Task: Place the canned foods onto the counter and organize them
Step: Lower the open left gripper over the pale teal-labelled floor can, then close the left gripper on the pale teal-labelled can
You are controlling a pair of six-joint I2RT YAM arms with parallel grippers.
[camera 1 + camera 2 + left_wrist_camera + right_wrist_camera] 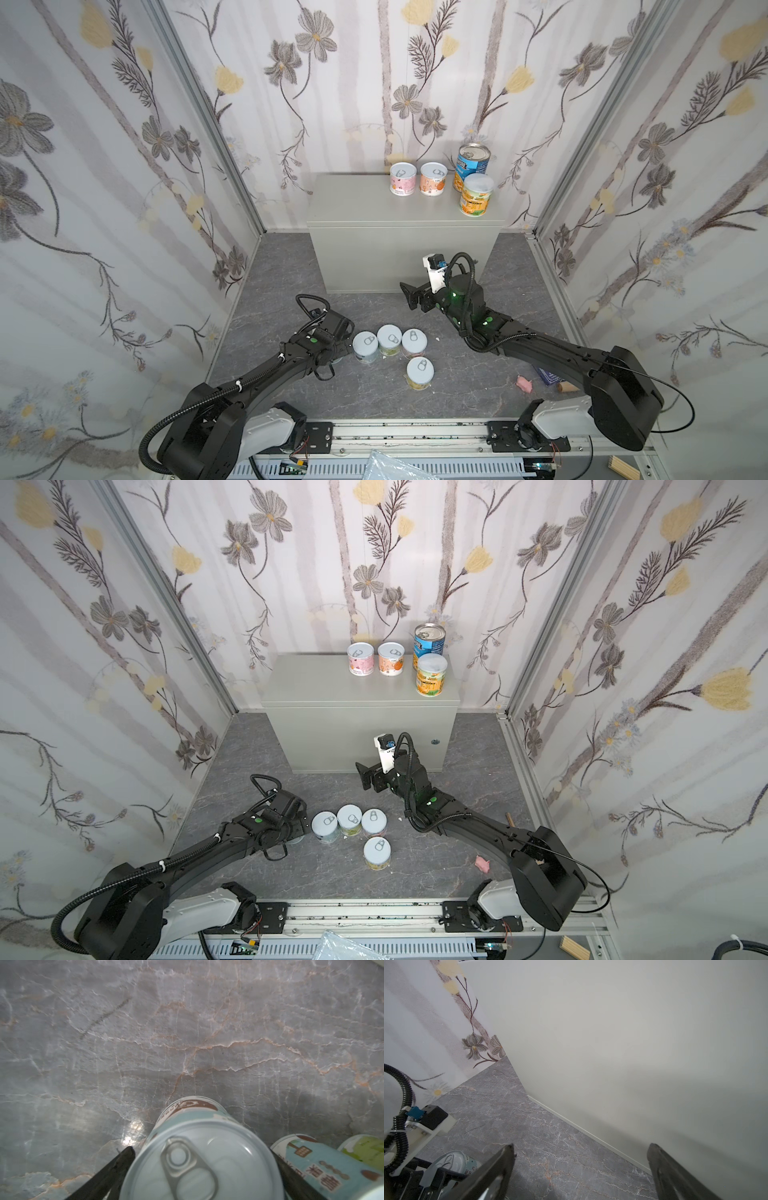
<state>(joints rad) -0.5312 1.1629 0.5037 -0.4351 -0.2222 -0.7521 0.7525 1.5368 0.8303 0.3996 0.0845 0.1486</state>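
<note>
The counter (374,208) carries a pink can (402,178), a peach can (433,178), a taller blue can (473,160) and an orange-yellow can (476,195). Several short white-lidded cans (389,338) stand clustered on the marbled floor. My left gripper (338,355) is down at the cluster's left side. In the left wrist view the left gripper (201,1149) is shut on a pale-blue can (199,1167), one finger against each side. Beside it stand another pale-blue can (311,1167) and a green can (365,1149). My right gripper (581,1147) hangs open and empty over the floor by the counter's front (633,1064).
A small pink piece (524,383), a dark blue box (548,376) and a brown cork-like piece (567,387) lie on the floor under the right arm. Flowered walls close in three sides. A metal rail (415,434) runs along the front.
</note>
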